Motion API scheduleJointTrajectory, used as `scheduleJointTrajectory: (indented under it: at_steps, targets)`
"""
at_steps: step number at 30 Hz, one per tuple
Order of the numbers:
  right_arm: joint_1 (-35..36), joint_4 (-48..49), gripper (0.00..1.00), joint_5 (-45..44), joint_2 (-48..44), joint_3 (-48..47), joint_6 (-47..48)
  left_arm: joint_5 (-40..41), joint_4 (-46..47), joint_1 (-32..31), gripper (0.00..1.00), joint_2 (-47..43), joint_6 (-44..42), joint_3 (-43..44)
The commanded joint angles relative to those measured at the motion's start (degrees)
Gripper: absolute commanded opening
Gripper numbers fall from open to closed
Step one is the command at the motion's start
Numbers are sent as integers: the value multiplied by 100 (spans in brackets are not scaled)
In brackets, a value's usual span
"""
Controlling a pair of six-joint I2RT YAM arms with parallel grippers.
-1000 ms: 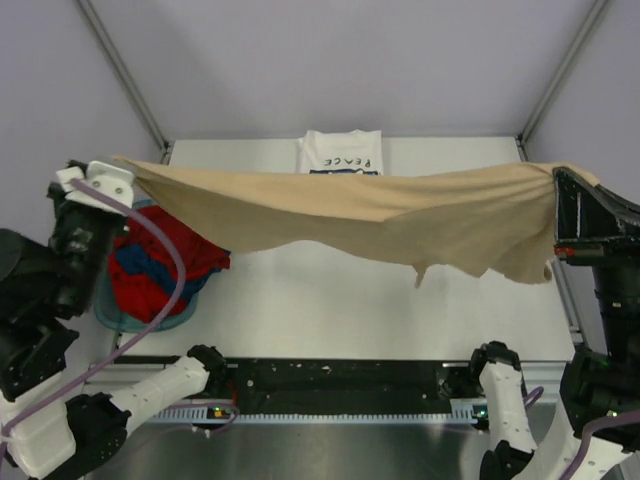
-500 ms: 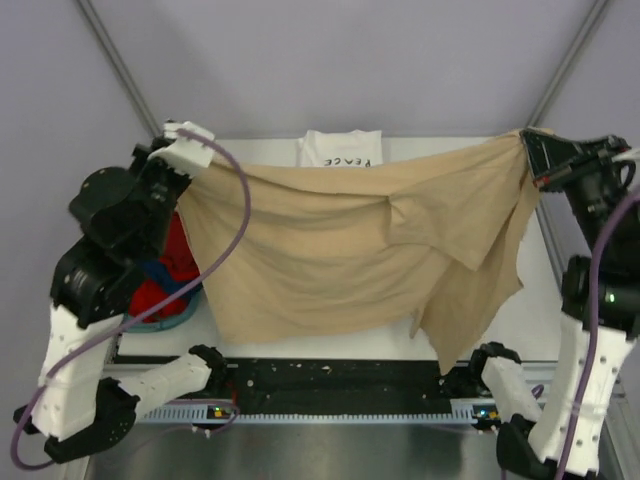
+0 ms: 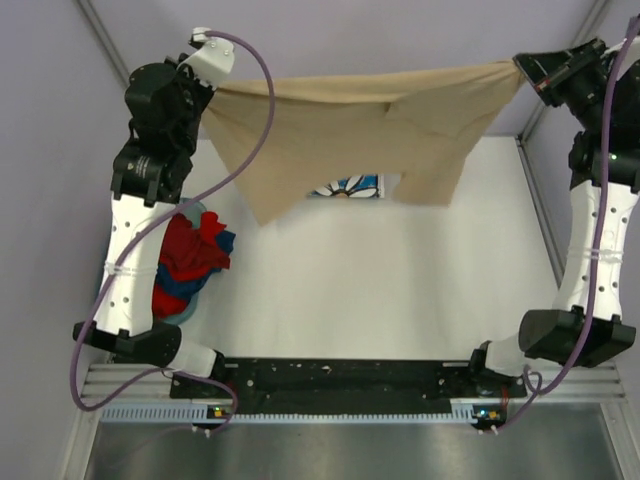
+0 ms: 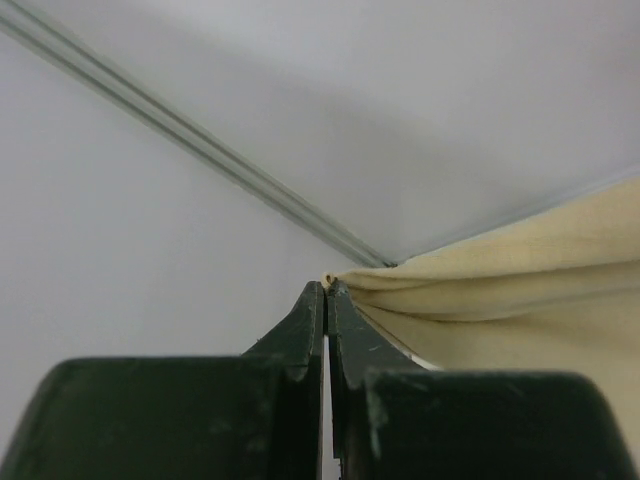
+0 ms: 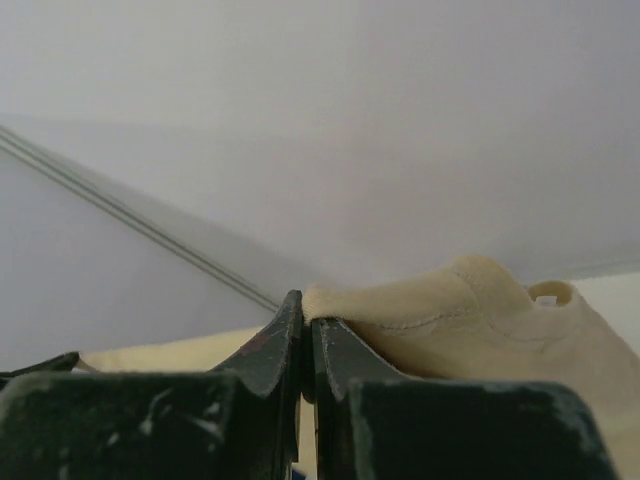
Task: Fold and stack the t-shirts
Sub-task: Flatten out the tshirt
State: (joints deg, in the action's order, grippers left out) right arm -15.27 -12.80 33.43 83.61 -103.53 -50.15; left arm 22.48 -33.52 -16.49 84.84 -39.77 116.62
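Two end effectors point(image 3: 213, 88) point(image 3: 520, 68) pinch tan shirt point(image 3: 350, 115) corners.

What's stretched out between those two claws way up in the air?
The tan t-shirt hangs spread between them, seen from the top camera. The left gripper pinches one corner and the right gripper the other. Nothing else spans that gap.

I'm counting two arms, each ending in one set of jaws. I'm seeing one tan t-shirt point(image 3: 350, 125), one white t-shirt with a blue daisy print point(image 3: 350, 187), and one bundle of red and blue t-shirts point(image 3: 190, 255) whose exact number I'm not making out, sitting in one teal basket point(image 3: 165, 312) on one desk point(image 3: 370, 290).
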Motion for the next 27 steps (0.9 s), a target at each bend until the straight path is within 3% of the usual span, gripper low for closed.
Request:
scheduleJointTrajectory:
  at_steps: [1,5,9,12,17,20,22,24,27]
  targets:
    - [-64,541,0,146,-766,-328,84,-647,522,146,0,-564,163,-41]
    - [-73,550,0,497,-1486,935,251,-1341,584,243,0,-1143,-48,-1235]
    - [-73,489,0,604,-2654,3288,278,-2018,75,322,0,-1706,-329,-2746]
    - [-64,112,0,542,-3472,4811,444,-2598,-487,383,0,-2128,-759,-3993]
    - [-82,-864,3,25,-4265,6517,814,-3284,-1217,401,0,-2481,-1681,-6173]
    - [-117,-839,6,-511,-4336,7266,753,-3163,-1315,401,24,-2446,-2156,-7072]
    - [-117,-760,15,-872,-4214,7635,726,-2970,-1473,401,44,-2367,-2359,-7372]
    - [-108,-497,21,-1075,-4056,7908,673,-2820,-1675,401,52,-2244,-2457,-7390]
    - [-108,-23,24,-1417,-3678,8120,638,-2915,-2026,392,54,-2077,-2457,-7040]
